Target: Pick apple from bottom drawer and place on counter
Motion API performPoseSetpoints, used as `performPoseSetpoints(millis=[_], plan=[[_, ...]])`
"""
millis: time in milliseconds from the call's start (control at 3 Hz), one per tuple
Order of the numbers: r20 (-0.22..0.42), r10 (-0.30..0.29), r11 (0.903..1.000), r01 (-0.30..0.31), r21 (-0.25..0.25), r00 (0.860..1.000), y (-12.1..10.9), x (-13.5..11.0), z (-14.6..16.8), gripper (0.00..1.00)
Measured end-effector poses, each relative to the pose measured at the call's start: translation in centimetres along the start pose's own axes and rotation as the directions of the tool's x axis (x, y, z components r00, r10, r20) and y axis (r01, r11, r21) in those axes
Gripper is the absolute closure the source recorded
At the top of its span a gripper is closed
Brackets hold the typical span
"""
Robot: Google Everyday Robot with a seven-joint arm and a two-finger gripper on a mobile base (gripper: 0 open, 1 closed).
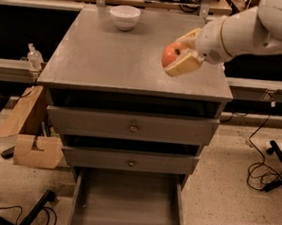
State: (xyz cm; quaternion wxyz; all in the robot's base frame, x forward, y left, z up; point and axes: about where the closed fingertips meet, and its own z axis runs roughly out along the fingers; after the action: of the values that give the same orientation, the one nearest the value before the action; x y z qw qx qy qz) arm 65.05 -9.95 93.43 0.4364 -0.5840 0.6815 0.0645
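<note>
My gripper [179, 54] is shut on the apple [170, 54], a red-orange fruit held between two tan fingers [185, 65]. It hangs over the right part of the counter [116, 56], a little above the grey slab. The arm reaches in from the upper right. The bottom drawer [127, 203] stands pulled out at the foot of the cabinet, and its floor is bare.
A white bowl [124, 17] stands at the back of the counter. Two shut drawers with round knobs [133, 129] sit under the slab. A cardboard box [32, 149] and a spray bottle [33, 57] are at the left. Cables [263, 172] lie on the floor at right.
</note>
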Motion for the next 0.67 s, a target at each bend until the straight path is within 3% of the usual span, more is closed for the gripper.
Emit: performPoseSetpoints(millis=[333,667], plan=[[-0.009,-0.013,0.9991,0.014,0.041,1.0,-4.9,-0.6,1.7,1.0],[0.002,-0.025,0.9974,0.024,0.067,1.0,-6.5,-1.5,1.5,1.0]])
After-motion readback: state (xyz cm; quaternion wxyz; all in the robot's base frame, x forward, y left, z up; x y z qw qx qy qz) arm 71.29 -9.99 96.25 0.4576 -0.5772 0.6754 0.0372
